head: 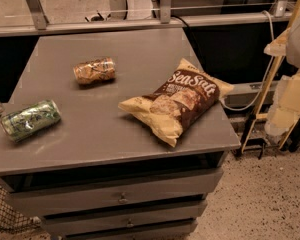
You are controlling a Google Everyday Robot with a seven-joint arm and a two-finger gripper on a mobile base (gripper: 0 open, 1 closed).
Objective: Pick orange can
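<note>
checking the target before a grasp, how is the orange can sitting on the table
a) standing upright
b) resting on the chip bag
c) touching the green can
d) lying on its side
D: the orange can lies on its side on the grey table, apart from the chip bag and the green can. The gripper is at the right edge of the view, off the table.

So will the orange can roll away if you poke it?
Probably. The orange can lies on its side on the flat cabinet top, so a nudge across its length could set it rolling. Its shiny round wall may slip when squeezed. It is small, so likely light. The gripper is at the picture's right edge, away from the can.
</note>
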